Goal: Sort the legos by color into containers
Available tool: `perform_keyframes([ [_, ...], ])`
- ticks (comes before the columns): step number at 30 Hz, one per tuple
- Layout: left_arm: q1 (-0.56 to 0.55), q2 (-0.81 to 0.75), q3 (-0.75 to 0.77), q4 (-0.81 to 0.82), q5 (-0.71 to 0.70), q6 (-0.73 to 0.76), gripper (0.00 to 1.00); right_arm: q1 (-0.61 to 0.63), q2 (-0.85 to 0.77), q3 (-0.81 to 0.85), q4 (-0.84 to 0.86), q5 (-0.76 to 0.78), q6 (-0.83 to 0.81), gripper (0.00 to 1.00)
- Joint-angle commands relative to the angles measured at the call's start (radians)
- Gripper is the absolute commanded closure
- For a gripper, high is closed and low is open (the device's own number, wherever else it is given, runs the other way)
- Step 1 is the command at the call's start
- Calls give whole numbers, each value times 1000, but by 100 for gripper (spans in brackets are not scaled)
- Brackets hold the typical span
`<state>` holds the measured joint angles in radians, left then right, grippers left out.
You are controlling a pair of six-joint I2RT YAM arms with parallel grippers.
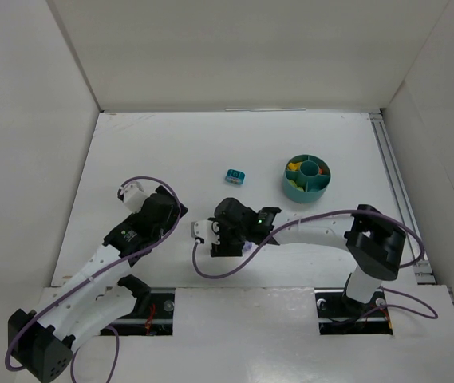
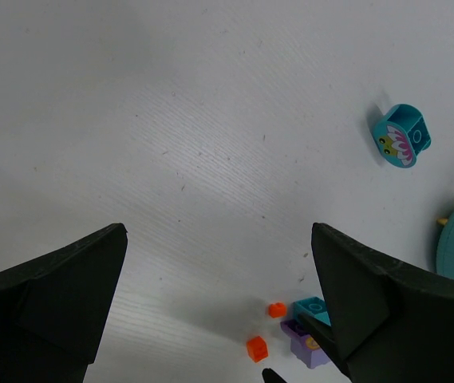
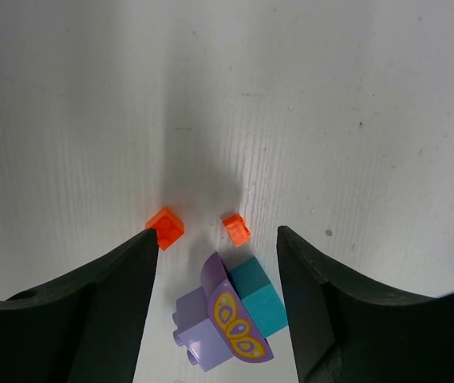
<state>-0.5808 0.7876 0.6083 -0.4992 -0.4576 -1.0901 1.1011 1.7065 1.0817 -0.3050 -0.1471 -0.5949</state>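
White boards (image 1: 234, 56) wall the bench (image 1: 171, 152) on 3 sides. Its white top is finely ribbed, with a few dark specks. A metal rail (image 1: 390, 183) runs along its right edge. The teal bowl (image 1: 298, 194) stands at the right rear, yellow bits showing inside its left part. A teal brick with a printed face (image 1: 235, 176) lies left of it, apart.

The right fingers (image 3: 91, 319) are spread and hold nothing. An orange brick (image 3: 165, 227) and a smaller orange brick (image 3: 235, 229) lie ahead of their tips. Between them, a purple butterfly brick (image 3: 223, 323) touches a plain teal brick (image 3: 257, 302). The left fingers (image 2: 51, 295) are spread too, empty, over the bench left of that cluster.
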Motion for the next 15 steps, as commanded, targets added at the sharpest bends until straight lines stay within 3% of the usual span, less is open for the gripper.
perform_keyframes([
  [1,4,-16,-8,-4,-26,1,0,6,-48,1,35,-32,-3,34],
  [15,4,2,-8,14,-26,10,0,55,-30,-83,73,-32,-42,37],
])
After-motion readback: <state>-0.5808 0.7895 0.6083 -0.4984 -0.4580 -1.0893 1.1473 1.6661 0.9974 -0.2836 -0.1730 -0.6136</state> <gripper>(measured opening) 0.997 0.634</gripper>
